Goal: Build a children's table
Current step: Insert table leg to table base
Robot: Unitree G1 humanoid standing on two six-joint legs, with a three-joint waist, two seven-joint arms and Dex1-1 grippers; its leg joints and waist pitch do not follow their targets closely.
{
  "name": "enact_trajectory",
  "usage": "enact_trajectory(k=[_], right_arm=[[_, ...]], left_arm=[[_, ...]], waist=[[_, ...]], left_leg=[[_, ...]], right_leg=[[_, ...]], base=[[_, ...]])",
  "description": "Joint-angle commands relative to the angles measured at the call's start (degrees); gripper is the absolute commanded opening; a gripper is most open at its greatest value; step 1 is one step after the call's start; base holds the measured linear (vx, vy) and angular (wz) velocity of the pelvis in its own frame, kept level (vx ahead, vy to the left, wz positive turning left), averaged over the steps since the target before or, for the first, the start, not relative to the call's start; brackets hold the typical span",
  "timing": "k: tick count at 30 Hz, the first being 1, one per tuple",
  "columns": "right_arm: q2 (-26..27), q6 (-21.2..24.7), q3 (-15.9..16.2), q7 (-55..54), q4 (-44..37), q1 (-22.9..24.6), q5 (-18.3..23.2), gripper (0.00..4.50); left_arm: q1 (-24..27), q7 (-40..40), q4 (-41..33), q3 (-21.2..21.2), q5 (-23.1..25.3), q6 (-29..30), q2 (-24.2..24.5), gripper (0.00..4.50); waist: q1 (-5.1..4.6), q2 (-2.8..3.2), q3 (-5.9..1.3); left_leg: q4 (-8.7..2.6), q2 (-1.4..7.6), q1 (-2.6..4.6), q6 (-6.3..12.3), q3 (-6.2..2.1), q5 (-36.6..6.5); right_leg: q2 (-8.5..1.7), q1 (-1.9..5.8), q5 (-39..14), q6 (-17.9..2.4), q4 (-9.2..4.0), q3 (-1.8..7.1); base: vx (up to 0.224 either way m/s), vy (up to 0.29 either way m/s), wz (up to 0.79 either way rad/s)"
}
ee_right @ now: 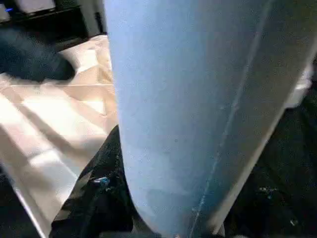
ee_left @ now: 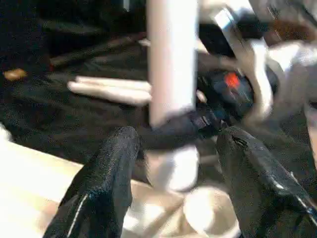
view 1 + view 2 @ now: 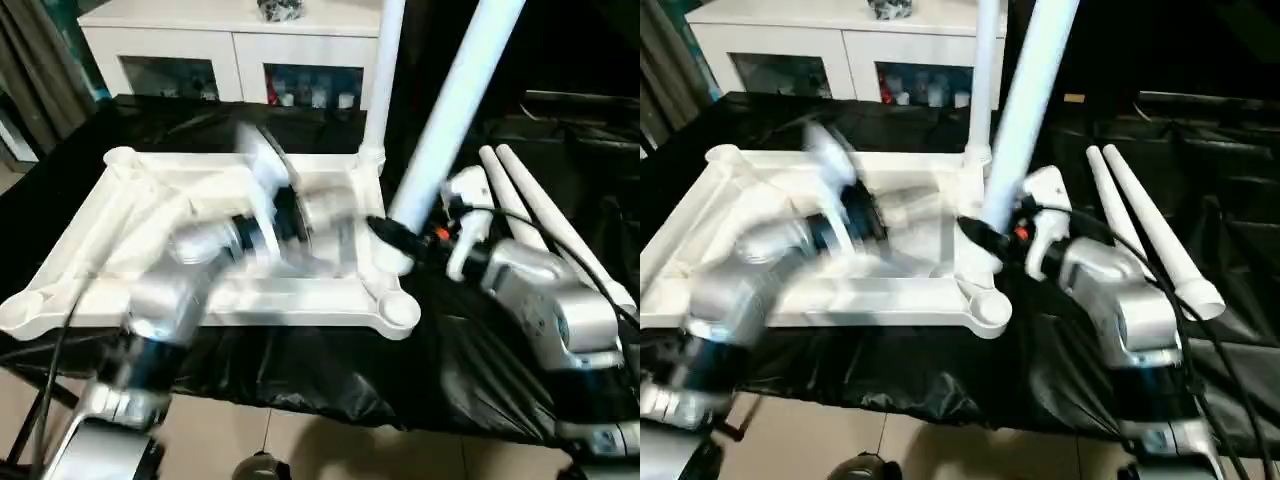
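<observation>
The table top [image 3: 150, 215] lies ribbed side up on the black-covered surface [image 3: 300, 370], so its corner sockets face upward. One leg [image 3: 378, 90] already stands upright in the far corner. The right end effector [image 3: 385, 232] clamps a second leg [image 3: 450, 110] near its thick end, its long axis tilted up and away, just above the near corner socket [image 3: 398, 308]. The left end effector [image 2: 173, 163] hangs parted and empty beside that leg. Two spare legs [image 3: 545, 215] lie beyond the right end effector.

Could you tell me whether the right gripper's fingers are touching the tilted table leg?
Touching. In the left eye view the right gripper has its black fingers wrapped around the tilted leg near its lower end; the right wrist view shows a finger against it.
</observation>
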Motion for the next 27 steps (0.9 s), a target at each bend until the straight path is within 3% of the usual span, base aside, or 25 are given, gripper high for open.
enact_trajectory(k=[1, 3, 4, 7, 8, 9, 12, 14, 15, 21, 27], right_arm=[[0.40, 1.68, -2.23, -1.96, -2.47, 0.79, 1.15, 1.90], [0.98, 3.34, -2.68, -3.29, -5.27, 2.72, 1.77, 1.90], [0.98, 3.35, -2.64, -3.31, -5.36, 2.81, 1.72, 1.90], [1.06, 3.49, -2.10, -3.50, -6.24, 3.70, 1.43, 1.90], [1.05, 3.46, -2.03, -3.52, -6.30, 3.77, 1.41, 1.90], [0.90, 3.32, -1.50, -3.57, -6.53, 4.13, 1.20, 1.90], [0.63, 2.99, -0.76, -3.67, -6.72, 4.41, 0.51, 1.90], [0.76, 3.17, -0.75, -4.22, -7.23, 4.76, 0.35, 1.90], [0.74, 3.25, -0.62, -4.60, -7.69, 5.01, 0.33, 1.90], [0.51, 3.59, -0.08, -4.47, -8.35, 5.23, 0.40, 1.90], [0.16, 3.40, 0.54, -4.26, -8.55, 5.54, 0.22, 1.90]], left_arm=[[1.20, -3.42, 0.93, -3.30, 3.76, -2.06, 1.93, 2.90], [2.20, -6.61, 4.70, -8.11, 9.37, -6.77, 4.55, 2.90], [2.19, -6.58, 4.98, -8.31, 9.70, -7.03, 4.65, 2.90], [1.57, -5.73, 8.29, -10.28, 13.24, -9.05, 5.62, 2.90], [1.48, -5.69, 8.62, -10.39, 13.47, -9.17, 5.68, 2.62], [1.19, -6.01, 10.03, -10.69, 14.01, -9.27, 5.92, 2.62], [1.20, -6.98, 10.96, -10.50, 13.89, -9.23, 5.96, 2.49], [1.13, -7.66, 12.16, -10.79, 14.43, -10.00, 5.99, 2.10], [0.87, -7.96, 13.83, -10.97, 15.23, -10.84, 5.80, 2.09], [-0.30, -8.71, 17.44, -11.21, 16.45, -12.18, 5.14, 1.57], [-1.28, -9.73, 20.91, -10.86, 17.64, -13.47, 4.71, 0.99]], waist=[[-0.32, -0.07, -4.18], [-0.59, 0.11, -4.27], [-0.78, 0.15, -4.29], [-1.30, 0.51, -4.32], [-1.42, 0.47, -4.22], [-1.36, 1.00, -4.26], [-1.48, 0.82, -4.24], [-1.41, 1.43, -4.30], [-1.47, 1.10, -4.32], [-1.44, 1.49, -4.37], [-1.53, 1.38, -4.42]], left_leg=[[-4.61, 3.05, 1.99, -2.58, -1.98, -14.71], [-4.59, 2.97, 1.89, -2.35, -1.94, -14.23], [-4.68, 2.90, 1.88, -2.20, -2.02, -14.11], [-4.79, 3.00, 1.95, -3.02, -2.13, -15.31], [-4.84, 3.09, 2.01, -3.19, -2.14, -16.10], [-4.83, 3.09, 2.09, -3.36, -2.19, -16.47], [-4.79, 3.02, 2.12, -3.37, -2.08, -17.01], [-4.71, 3.00, 2.08, -3.09, -2.08, -16.76], [-4.69, 2.97, 1.98, -2.80, -2.04, -16.43], [-4.69, 3.04, 2.02, -2.38, -2.09, -16.57], [-4.68, 3.02, 1.97, -2.29, -2.08, -16.35]], right_leg=[[-3.51, 2.27, -12.59, -9.14, -4.29, 2.64], [-3.48, 2.35, -12.90, -8.50, -4.25, 2.68], [-3.37, 2.36, -13.45, -7.62, -4.38, 2.64], [-3.47, 2.30, -13.22, -8.42, -4.22, 2.51], [-3.52, 2.21, -13.54, -8.89, -4.30, 2.54], [-3.57, 2.18, -13.63, -9.05, -4.28, 2.55], [-3.54, 2.17, -13.00, -9.90, -4.29, 2.55], [-3.63, 2.16, -12.81, -10.18, -4.25, 2.57], [-3.59, 2.28, -12.72, -10.12, -4.31, 2.56], [-3.66, 2.13, -14.72, -9.64, -4.47, 2.55], [-3.70, 2.14, -14.22, -9.68, -4.45, 2.57]], base=[[0.000, 0.000, 0.00], [0.000, 0.000, 0.00], [0.000, 0.000, 0.00], [0.000, 0.000, 0.00], [0.000, 0.000, 0.00], [0.000, 0.000, 0.00], [0.000, 0.000, 0.00], [0.000, 0.000, 0.00], [0.000, 0.000, 0.00], [0.000, 0.000, 0.00], [0.000, 0.000, 0.00]])
